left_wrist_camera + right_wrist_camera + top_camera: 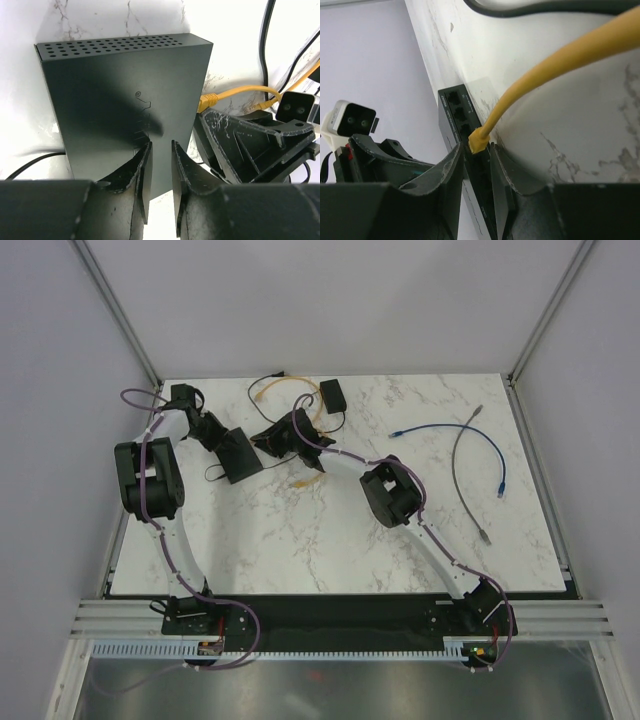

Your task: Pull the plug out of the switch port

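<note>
We count one flat matte-black switch (238, 455) on the marble counter (300, 550), long axis near-to-far and slightly skewed. Its port row (459, 114) faces right. One yellow plug (478, 140) sits in that row. The left tool (161, 145) is over the switch with a narrow gap, gripping nothing. The right tool (476, 147) straddles the plug; we can't tell if it pinches. There is one adapter (333, 394), one blue lead (440, 428) and one grey lead (462, 455).

Yel plug (478, 141) in blk switch (125, 110) port
</note>
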